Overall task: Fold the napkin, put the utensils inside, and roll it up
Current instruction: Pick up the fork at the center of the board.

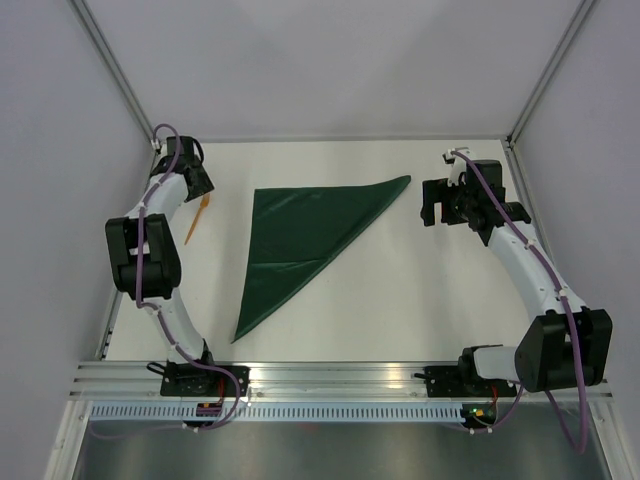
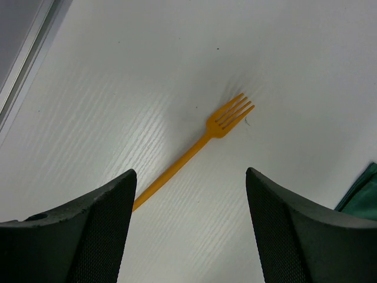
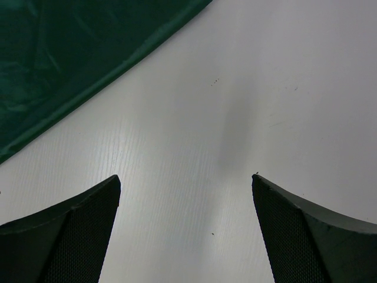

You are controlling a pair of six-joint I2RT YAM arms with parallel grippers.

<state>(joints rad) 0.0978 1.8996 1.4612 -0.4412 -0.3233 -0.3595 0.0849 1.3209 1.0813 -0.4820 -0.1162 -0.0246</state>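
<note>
Locate napkin (image 1: 300, 235) at mid-table, dark green, folded to a triangle and lying flat on white table (image 1: 400, 300). One short edge toward the far side, the other short edge toward the left, long diagonal edge running from the far-right tip to the near-left tip. Faint crease visible across the lower half. Nothing on top of the cloth.

Find orange fork (image 1: 196, 220) left of the napkin, apart from it, flat on the table. In the left wrist view, fork (image 2: 227, 118) with tines pointing away from the camera, handle end hidden behind one black finger; a green corner of napkin (image 2: 362, 191) just visible at the right edge.

Left gripper (image 1: 196, 180) further left of the napkin, above the fork, touching neither. Jaws spread wide, nothing between them but bare table and the fork handle below, per the wrist view of left gripper (image 2: 191, 171).

Right gripper (image 1: 435, 205) to the right of the napkin's far-right tip, near but apart. Jaws spread wide and holding nothing; in its wrist view, right gripper (image 3: 186, 177) over bare table, with napkin (image 3: 59, 53) filling the upper left corner.

Metal rail (image 1: 340, 375) nearer than the napkin, along the table's near edge, carrying both arm bases.
</note>
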